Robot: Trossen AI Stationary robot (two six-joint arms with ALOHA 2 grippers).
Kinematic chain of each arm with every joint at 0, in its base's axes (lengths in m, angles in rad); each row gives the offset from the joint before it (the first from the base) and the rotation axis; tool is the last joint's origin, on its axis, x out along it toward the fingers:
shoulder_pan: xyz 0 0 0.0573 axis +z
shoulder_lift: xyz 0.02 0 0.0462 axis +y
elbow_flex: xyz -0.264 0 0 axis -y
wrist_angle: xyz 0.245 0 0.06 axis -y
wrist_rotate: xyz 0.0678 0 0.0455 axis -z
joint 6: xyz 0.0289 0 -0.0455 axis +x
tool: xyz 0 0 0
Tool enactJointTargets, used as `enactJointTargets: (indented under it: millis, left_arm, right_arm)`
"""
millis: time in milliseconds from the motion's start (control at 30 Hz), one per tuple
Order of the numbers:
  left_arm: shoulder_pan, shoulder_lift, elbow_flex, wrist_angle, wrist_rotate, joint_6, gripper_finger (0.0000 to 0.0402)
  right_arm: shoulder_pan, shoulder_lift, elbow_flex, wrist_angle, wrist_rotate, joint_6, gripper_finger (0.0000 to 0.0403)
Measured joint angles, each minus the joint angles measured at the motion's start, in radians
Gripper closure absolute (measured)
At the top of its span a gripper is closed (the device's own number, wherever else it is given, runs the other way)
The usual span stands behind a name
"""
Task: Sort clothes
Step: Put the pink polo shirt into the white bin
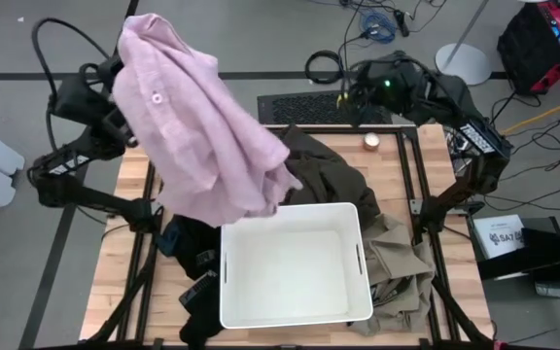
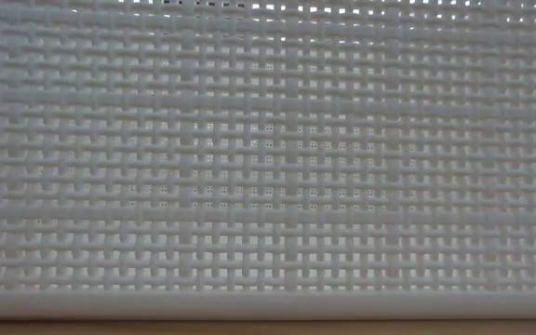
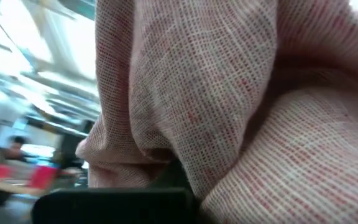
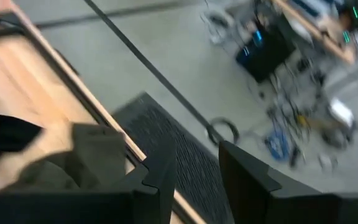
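Observation:
A pale pink garment [image 1: 207, 126] hangs lifted high over the table's left half, its lower end above the white bin's far left corner. My left gripper is hidden under its top; only the left arm [image 1: 86, 97] shows. The pink cloth [image 3: 229, 106] fills the left wrist view. A dark olive-green garment [image 1: 329, 175] lies beyond the bin, a khaki-tan one [image 1: 397, 262] lies to the bin's right, and black ones [image 1: 188, 238] lie to its left. My right gripper [image 4: 197, 180] is open and empty, over the table's far edge near the olive garment [image 4: 86, 155]. My left gripper holds the pink garment near its upper end [image 1: 144, 39], and the cloth itself hides the fingers. Several folds drape over the gripper [image 3: 166, 155]. The garment hangs slack below it, lifted clear of the table.
The white rectangular bin [image 1: 290, 311] stands at the table's near middle, and its woven wall [image 2: 268, 167] fills the low view. A small round object [image 1: 371, 141] lies at the far edge. A black mat [image 1: 309, 107] lies on the floor beyond the table.

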Motion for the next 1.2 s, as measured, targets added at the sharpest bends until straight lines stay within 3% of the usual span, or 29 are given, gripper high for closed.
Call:
enactJointTargets:
  millis: [233, 433, 600, 800, 1033, 1200]
  left_arm:
    - [-0.228, 0.112, 0.097, -0.006, 0.001, 0.044, 0.0381]
    - [-0.411, 0.21, 0.099, -0.015, -0.007, 0.158, 0.0381]
    - [-0.528, 0.294, 0.099, -0.006, -0.129, 0.244, 0.0381]
    - [-0.584, 0.34, 0.1, -0.119, -0.276, 0.401, 0.0381]
    - [-0.591, 0.394, 0.1, -0.315, -0.42, 0.47, 0.0381]
    - [-0.594, 0.417, 0.1, -0.617, -0.598, 0.464, 0.0381]
  right_arm:
    - [-0.101, 0.0, 0.0, -0.134, -0.001, 0.108, 0.0293]
    - [-0.108, 0.0, 0.0, -0.145, -0.002, 0.098, 0.0293]
    - [-0.108, 0.0, 0.0, -0.171, -0.005, 0.093, 0.0293]
    - [-0.108, 0.0, 0.0, -0.224, -0.01, 0.093, 0.0293]
    - [-0.107, 0.0, 0.0, -0.231, -0.136, 0.076, 0.0293]
    - [-0.108, 0.0, 0.0, -0.224, -0.14, 0.026, 0.0293]
